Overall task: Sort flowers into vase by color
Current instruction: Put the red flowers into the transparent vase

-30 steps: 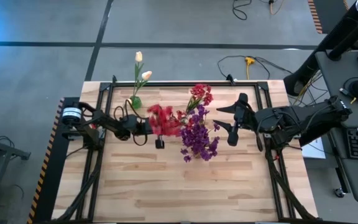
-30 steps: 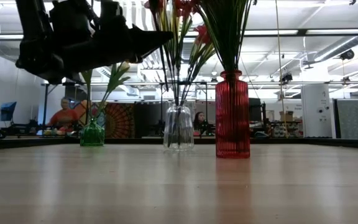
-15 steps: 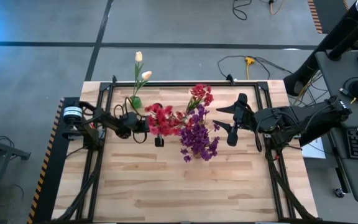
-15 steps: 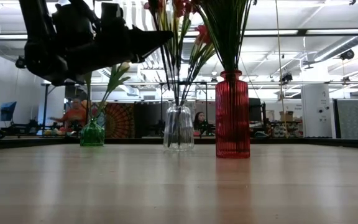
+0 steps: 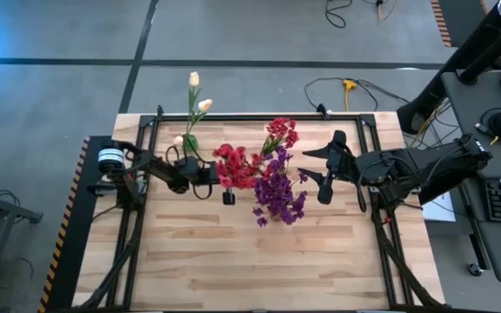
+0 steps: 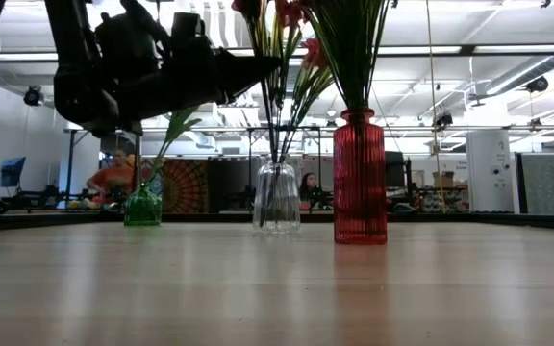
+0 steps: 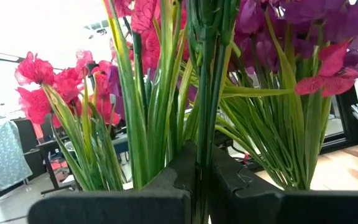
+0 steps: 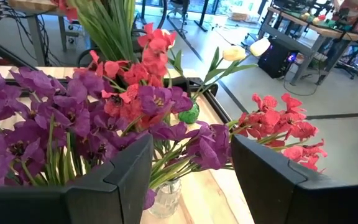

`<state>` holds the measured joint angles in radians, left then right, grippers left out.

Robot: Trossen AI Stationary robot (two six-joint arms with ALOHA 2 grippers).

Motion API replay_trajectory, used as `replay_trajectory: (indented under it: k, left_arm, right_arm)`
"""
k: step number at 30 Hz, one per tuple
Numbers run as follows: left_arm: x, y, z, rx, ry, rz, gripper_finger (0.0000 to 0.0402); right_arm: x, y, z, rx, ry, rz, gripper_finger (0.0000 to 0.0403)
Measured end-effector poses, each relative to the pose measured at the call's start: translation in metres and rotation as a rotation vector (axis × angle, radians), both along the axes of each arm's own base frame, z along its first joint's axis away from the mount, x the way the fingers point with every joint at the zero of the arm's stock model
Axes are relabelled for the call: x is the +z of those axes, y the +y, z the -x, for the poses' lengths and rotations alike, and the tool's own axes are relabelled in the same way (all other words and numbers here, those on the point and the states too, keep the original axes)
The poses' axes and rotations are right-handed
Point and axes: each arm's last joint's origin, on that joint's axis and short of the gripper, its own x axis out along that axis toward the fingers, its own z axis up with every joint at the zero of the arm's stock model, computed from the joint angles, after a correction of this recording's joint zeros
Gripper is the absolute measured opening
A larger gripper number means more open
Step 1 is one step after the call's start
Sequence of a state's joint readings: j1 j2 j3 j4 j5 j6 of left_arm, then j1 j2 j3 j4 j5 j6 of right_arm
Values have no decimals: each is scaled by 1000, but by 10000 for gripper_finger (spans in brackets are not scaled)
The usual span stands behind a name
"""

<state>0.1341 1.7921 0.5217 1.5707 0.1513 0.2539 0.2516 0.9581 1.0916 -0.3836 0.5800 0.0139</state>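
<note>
Left claw (image 7: 202, 180) clamped on red flower stem (image 7: 205, 93); only high view shows right claw (image 5: 324, 169) apart, idle.

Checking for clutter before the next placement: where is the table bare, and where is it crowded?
Bare: the whole near part of the wooden table, in front of the vases. Crowded: the far middle, where the clear vase and red vase stand between the left tool, holding red flowers, and the right tool.

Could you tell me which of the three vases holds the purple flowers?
The red ribbed vase: the purple flowers stand in it, unlike the clear glass vase and the small green vase.
</note>
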Motion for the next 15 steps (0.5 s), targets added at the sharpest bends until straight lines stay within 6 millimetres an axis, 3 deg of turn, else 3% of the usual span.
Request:
replay_trajectory:
  k: [15]
  left_arm:
    - [0, 4, 0, 19, 1, -17, 0]
  right_arm:
    - [0, 0, 0, 0, 0, -1, 210]
